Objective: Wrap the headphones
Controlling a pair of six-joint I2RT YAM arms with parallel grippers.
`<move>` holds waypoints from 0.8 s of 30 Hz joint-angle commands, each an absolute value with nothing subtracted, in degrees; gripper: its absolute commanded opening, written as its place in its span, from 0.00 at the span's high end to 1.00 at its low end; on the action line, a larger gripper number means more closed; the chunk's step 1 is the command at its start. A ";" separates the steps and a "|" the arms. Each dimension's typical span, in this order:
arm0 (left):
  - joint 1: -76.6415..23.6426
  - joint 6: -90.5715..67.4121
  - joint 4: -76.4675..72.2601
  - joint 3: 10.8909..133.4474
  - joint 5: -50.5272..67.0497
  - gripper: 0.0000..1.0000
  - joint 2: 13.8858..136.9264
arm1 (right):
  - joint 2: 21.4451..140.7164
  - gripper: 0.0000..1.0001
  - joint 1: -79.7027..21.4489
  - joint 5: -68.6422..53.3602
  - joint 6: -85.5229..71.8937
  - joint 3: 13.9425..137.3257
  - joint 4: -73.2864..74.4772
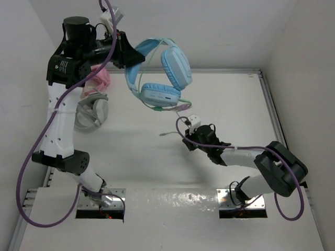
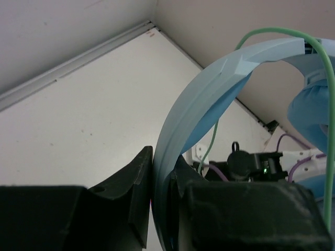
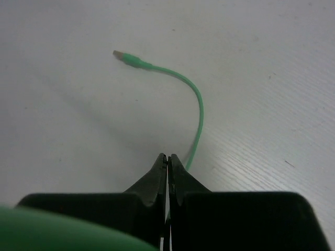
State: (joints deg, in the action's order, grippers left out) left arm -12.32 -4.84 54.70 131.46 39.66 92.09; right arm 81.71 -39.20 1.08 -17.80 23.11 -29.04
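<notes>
- Top view: the left gripper [image 1: 136, 56] is raised over the far left of the table [image 1: 246, 104], its fingers closed on the blue headband of the headphones [image 1: 168, 70].
- The headphones hang in the air from that grip. One padded oval ear cup faces the camera and the other lies lower, with its flat outer shell showing.
- The pale green cable [image 1: 178, 109] drops from the lower cup to the right gripper [image 1: 186, 141], which sits low over the middle of the table. The cable's free end lies on the surface just to the left of that gripper.
- Pink headphones [image 1: 103, 78] and grey-white headphones [image 1: 93, 111] lie by the left arm, and white walls close in the table.
- Left wrist view: the left gripper [image 2: 162, 180] is clamped on the light blue headband [image 2: 209, 89], one black finger on each side of the band.
- A blue cushion [image 2: 309, 112] and the green cable [image 2: 327, 104] show at the right edge. To the left of them are the white table [image 2: 94, 120] and its far corner rail.
- Right wrist view: the right gripper [image 3: 167, 159] has its fingers pressed together, with only a hairline between them. The cable [image 3: 199, 112] comes out at the right fingertip and looks pinched there.
- The free length curves up and to the left and ends in a small plug [image 3: 121, 54] resting on the bare white table [image 3: 272, 78].
</notes>
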 commanded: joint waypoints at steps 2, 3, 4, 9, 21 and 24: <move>-4.25 -19.74 44.05 127.72 45.87 1.00 93.34 | 79.54 1.00 -49.09 11.58 -14.34 26.97 -27.73; -2.74 -21.52 40.90 125.18 47.10 1.00 94.12 | 81.37 1.00 -51.22 15.26 -13.63 31.07 -25.16; -1.59 -23.36 39.30 124.03 47.20 1.00 94.57 | 82.87 1.00 -52.81 15.99 -13.10 31.11 -22.79; 2.72 -30.40 30.60 117.08 39.41 1.00 95.71 | 96.13 1.00 -62.82 17.57 -10.73 51.30 -5.83; 4.22 -20.58 16.44 111.71 2.83 1.00 97.91 | 104.34 1.00 -75.50 26.01 -3.60 68.56 6.77; 4.04 -19.25 13.99 108.91 0.45 1.00 97.47 | 102.23 1.00 -76.20 25.14 -3.34 68.55 6.77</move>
State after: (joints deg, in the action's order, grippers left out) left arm 3.81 -19.14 26.83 109.78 7.55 99.55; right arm 106.41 -75.37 24.12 -4.67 66.85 4.64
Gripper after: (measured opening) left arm 0.138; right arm 0.002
